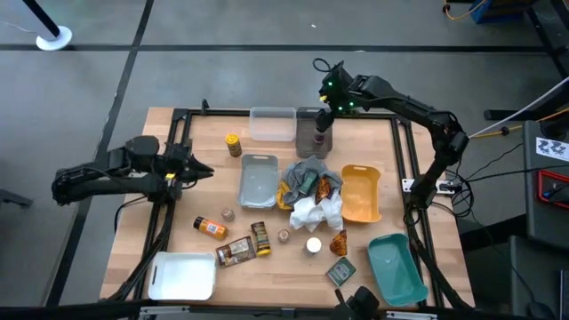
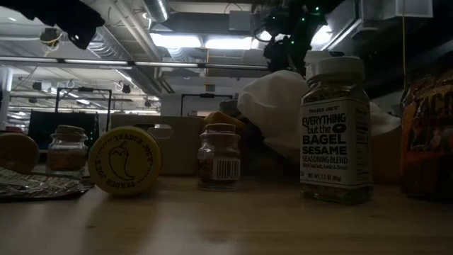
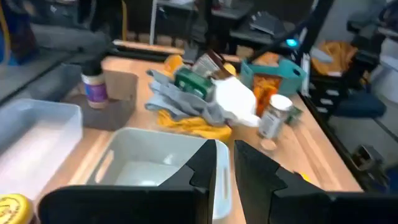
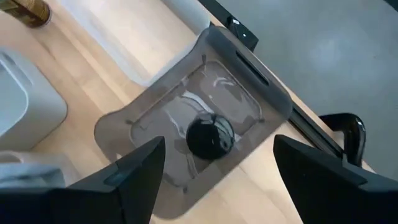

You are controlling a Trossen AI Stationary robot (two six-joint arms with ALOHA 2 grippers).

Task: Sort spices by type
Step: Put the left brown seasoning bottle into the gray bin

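Observation:
A dark brown-purple jar (image 4: 210, 137) stands upright in the grey tray (image 4: 155, 124) at the table's far edge; it also shows in the high view (image 1: 318, 135). My right gripper (image 4: 217, 168) hovers above it, open and empty, with its fingers on either side of the jar and clear of it. My left gripper (image 1: 206, 172) is shut and empty at the table's left, above the wood beside the pale grey tray (image 1: 259, 180). A yellow jar (image 1: 233, 144), an orange bottle (image 1: 212, 228), brown packets (image 1: 236, 252), tiny pots (image 1: 228, 214) and a dark tin (image 1: 339, 272) lie on the table.
A pile of grey and white cloths (image 1: 311, 191) with several spices in it lies mid-table. A clear tray (image 1: 272, 124) stands at the far edge, a yellow tray (image 1: 361, 193) at the right, a teal tray (image 1: 396, 267) near right and a white tray (image 1: 183, 276) near left.

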